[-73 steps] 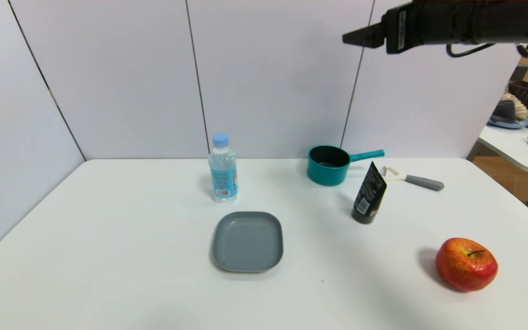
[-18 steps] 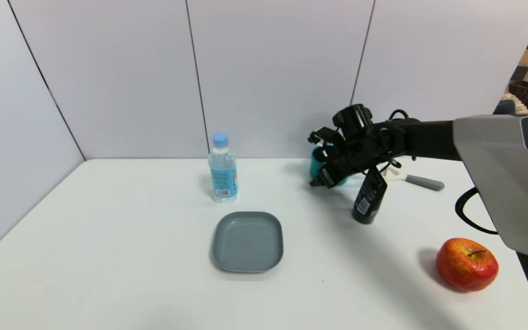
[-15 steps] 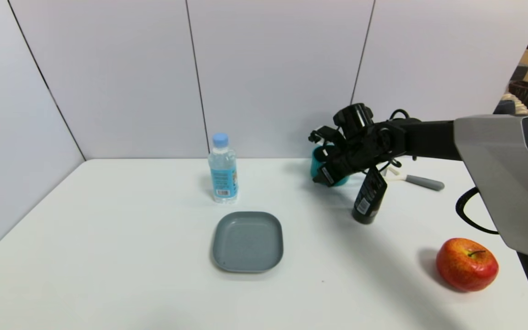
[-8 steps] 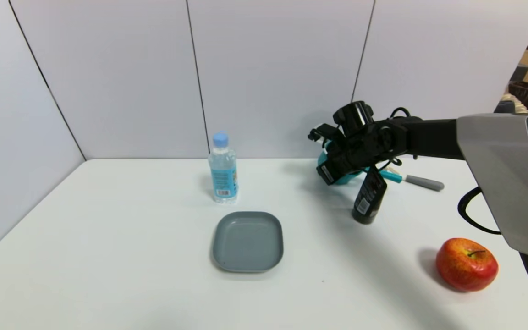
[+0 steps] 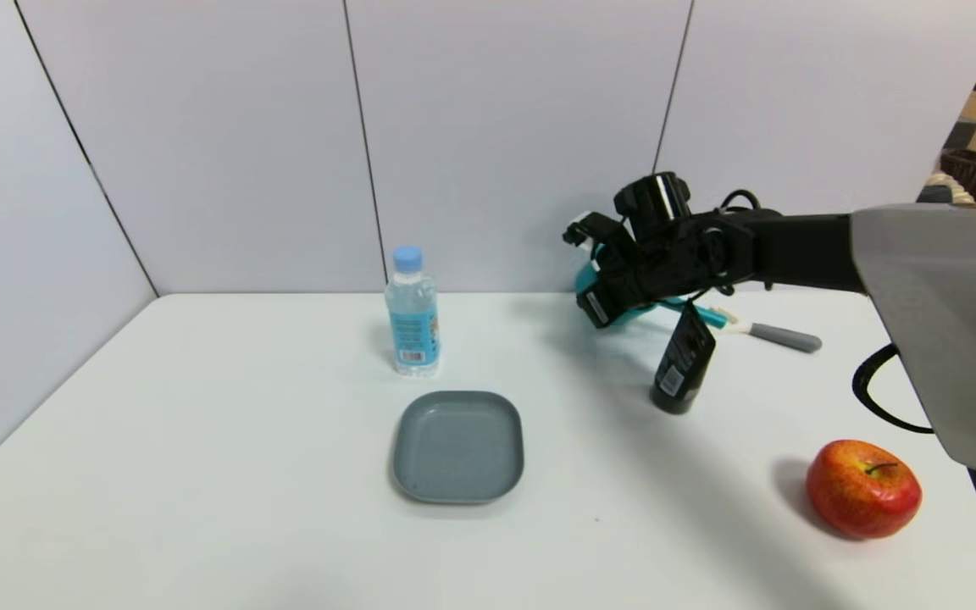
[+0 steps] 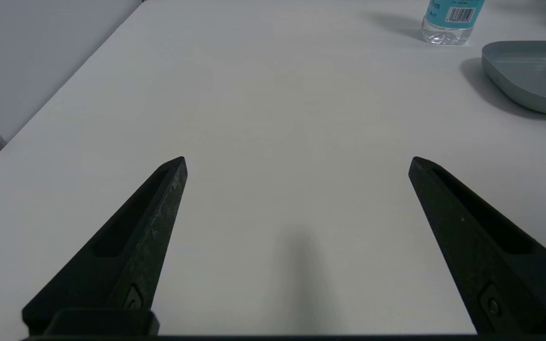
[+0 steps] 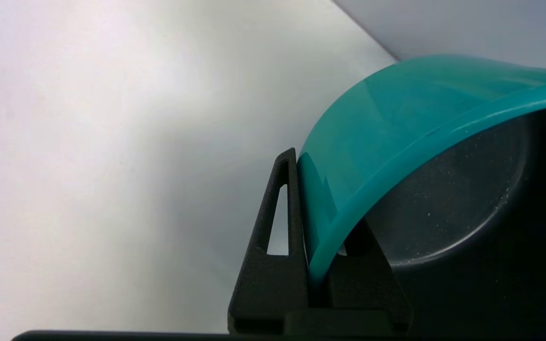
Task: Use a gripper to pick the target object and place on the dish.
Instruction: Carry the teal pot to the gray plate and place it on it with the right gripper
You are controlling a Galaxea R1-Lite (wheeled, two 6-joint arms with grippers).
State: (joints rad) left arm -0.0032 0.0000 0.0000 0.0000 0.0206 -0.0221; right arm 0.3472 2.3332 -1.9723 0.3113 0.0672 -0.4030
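My right gripper [image 5: 600, 298] is shut on the rim of the teal saucepan [image 5: 582, 278] at the back of the table, one finger outside the wall and one inside. The pan hangs tilted above the table, mostly hidden by the wrist, and its straight handle [image 5: 704, 316] points right. In the right wrist view the gripper [image 7: 323, 199] pinches the teal wall [image 7: 396, 123] beside the dark inside. The grey square dish [image 5: 458, 445] lies empty at mid-table, to the front left of the pan. My left gripper [image 6: 296, 163] hovers open over bare table, with the dish [image 6: 533, 76] far off.
A black tube [image 5: 683, 360] stands just in front of the held pan. A grey-handled peeler [image 5: 780, 337] lies behind the tube. A water bottle [image 5: 411, 313] stands behind the dish, and a red apple [image 5: 862, 489] sits at the front right.
Within the last second my right gripper shut on the saucepan's rim. It has since risen a little, lifting and tilting the pan off the table. Nothing else moved.
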